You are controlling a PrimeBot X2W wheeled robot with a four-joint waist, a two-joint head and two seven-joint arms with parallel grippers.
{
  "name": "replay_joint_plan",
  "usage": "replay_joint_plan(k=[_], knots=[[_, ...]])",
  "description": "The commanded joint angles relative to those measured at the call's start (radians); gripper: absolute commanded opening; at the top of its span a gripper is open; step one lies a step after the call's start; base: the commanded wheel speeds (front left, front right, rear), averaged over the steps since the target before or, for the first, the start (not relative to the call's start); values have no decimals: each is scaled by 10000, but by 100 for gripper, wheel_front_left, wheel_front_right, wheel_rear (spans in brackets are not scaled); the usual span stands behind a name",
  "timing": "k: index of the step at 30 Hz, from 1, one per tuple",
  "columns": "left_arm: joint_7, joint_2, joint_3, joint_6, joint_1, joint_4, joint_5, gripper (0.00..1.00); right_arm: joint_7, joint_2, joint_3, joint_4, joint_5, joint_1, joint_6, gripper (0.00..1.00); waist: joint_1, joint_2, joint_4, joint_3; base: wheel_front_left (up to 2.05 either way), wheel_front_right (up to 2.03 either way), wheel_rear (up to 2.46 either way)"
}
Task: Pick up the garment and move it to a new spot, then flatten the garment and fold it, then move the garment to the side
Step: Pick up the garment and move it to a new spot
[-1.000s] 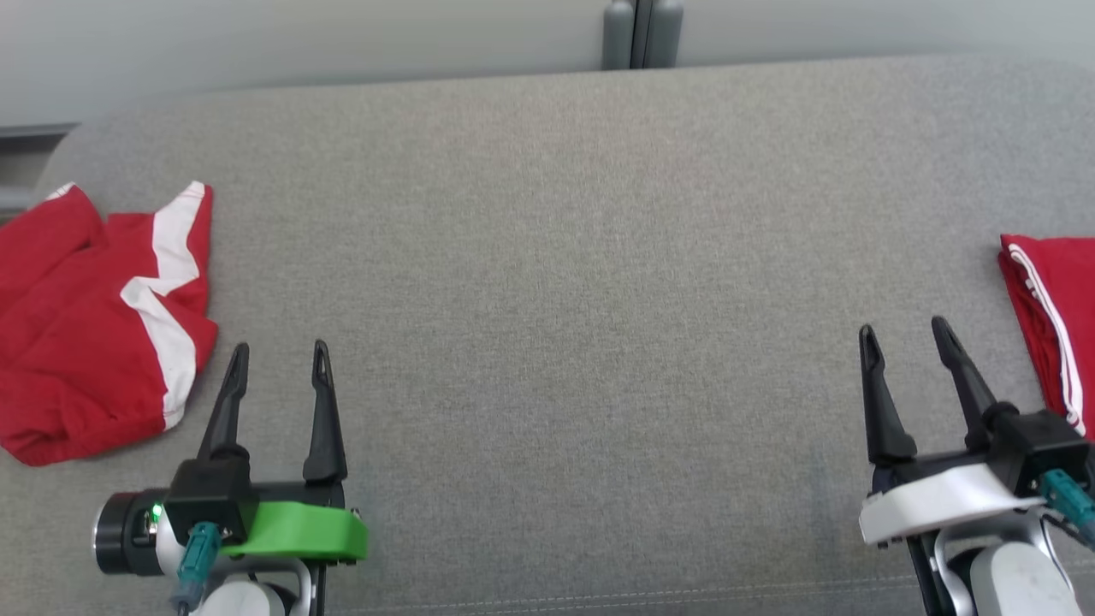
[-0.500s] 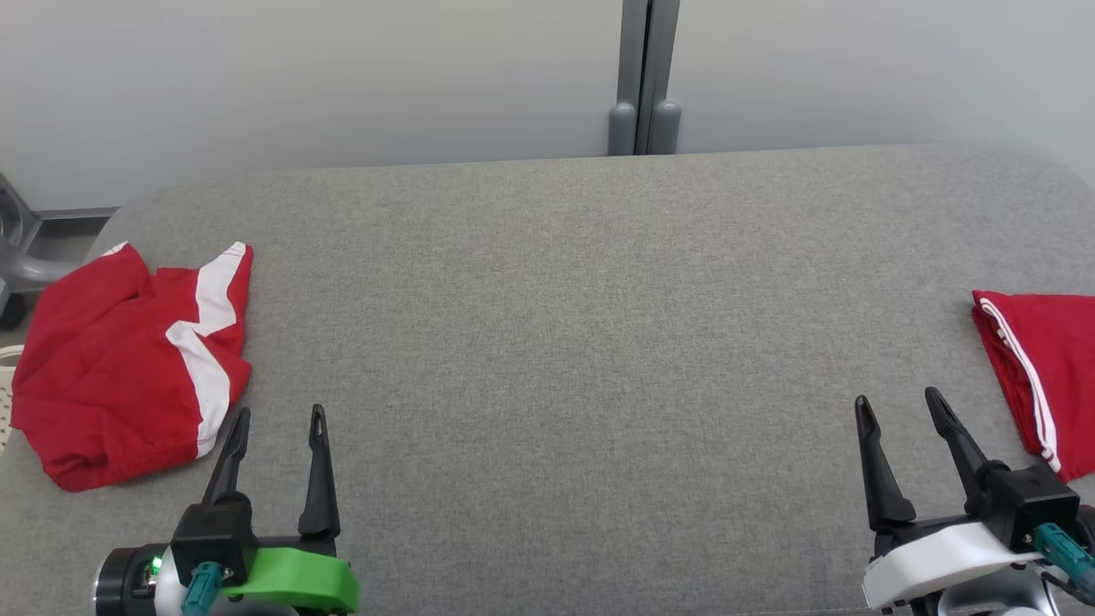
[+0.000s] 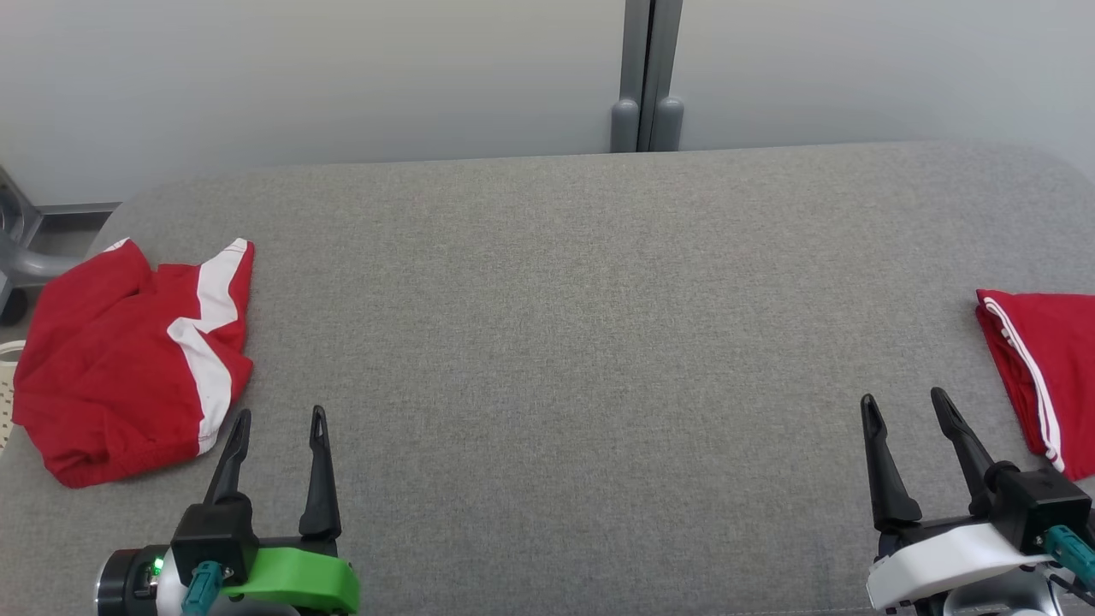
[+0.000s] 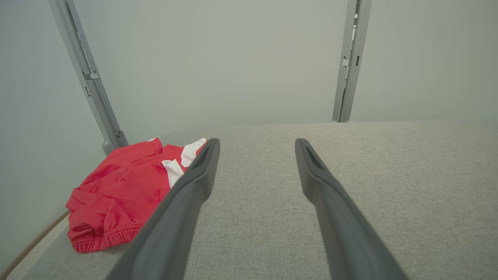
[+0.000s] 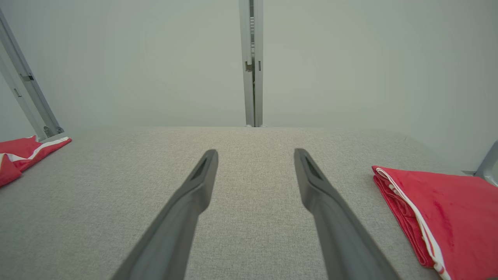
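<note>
Both pointing forward, left tool (image 3: 281,412) splayed, empty, right tool (image 3: 903,395) splayed, empty

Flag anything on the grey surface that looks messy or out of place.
The red garment near the left edge lies crumpled in a heap, its white stripe kinked. The folded garment at the right lies flat and tidy. Nothing else stands out.

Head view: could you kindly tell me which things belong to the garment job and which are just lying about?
Job: crumpled red garment, grey table, left gripper, right gripper, both open.
Lying about: folded red garment, probably finished; grey post.
</note>
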State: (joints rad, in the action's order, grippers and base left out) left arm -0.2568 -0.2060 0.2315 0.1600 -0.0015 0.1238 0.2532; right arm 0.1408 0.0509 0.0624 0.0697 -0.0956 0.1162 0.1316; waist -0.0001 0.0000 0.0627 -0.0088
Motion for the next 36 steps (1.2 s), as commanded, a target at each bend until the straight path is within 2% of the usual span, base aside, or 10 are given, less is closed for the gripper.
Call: replay_joint_plan(k=[1,8,14,21,28,32,36], knots=[[-7,-80,20,59,-92,18,35,100,48,7,16,14,-80,63,-17,100,1,0,-2,2,0,0,0],[31,-88,74,89,-116,31,73,100,92,7,73,-19,-129,117,-17,100,1,0,48,-24,0,0,0],[42,-21,135,82,-243,81,115,100,91,5,90,47,-160,193,-17,100,1,0,488,-55,0,0,0],[2,71,-25,241,-168,53,268,100,66,7,-203,137,-336,228,-17,100,1,0,2129,-74,0,0,0],[-54,415,-174,325,-168,62,467,100,114,12,-423,29,-468,97,-17,100,1,0,3833,-195,0,0,0],[-75,523,-321,336,-110,47,514,100,101,12,-597,-60,-530,31,-17,100,1,0,4352,-235,0,0,0],[-84,567,-506,280,-101,-57,449,100,67,13,-737,-103,-497,-73,-17,100,1,0,4464,-176,0,0,0]])
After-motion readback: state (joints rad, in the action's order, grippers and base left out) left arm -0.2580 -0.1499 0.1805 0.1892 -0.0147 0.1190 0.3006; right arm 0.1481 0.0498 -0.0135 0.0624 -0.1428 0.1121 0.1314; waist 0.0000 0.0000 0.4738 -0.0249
